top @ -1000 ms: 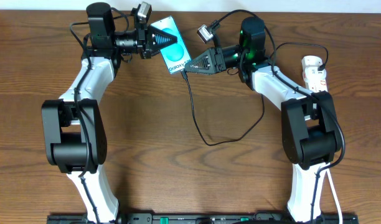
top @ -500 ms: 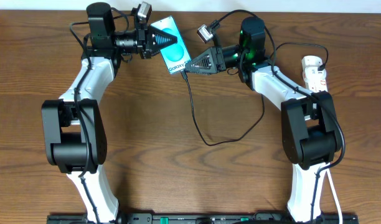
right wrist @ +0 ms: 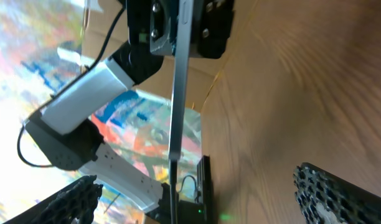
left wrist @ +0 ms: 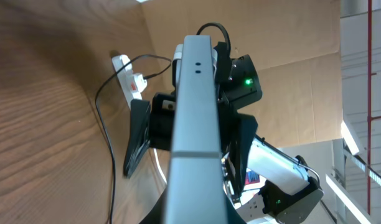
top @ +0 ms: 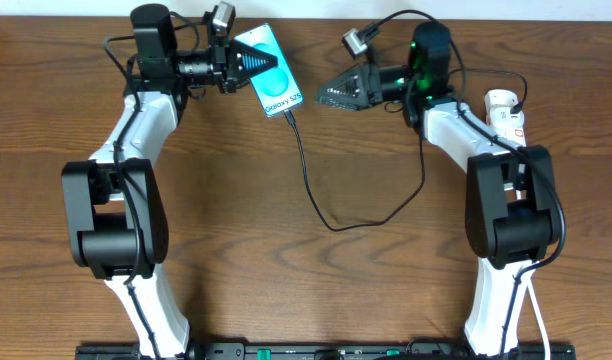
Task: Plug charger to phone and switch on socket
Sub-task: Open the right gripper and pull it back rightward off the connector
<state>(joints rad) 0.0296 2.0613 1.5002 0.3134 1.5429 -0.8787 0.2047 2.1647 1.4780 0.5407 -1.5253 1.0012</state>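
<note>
Left gripper [top: 279, 68] clamped on the phone [top: 280, 99], charger [top: 304, 160] at its end; right gripper [top: 324, 93] spread wide, apart.

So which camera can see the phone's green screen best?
The overhead view: the phone shows its teal screen and white name band there. The left wrist and right wrist views both see it edge-on, just a thin strip.
</note>
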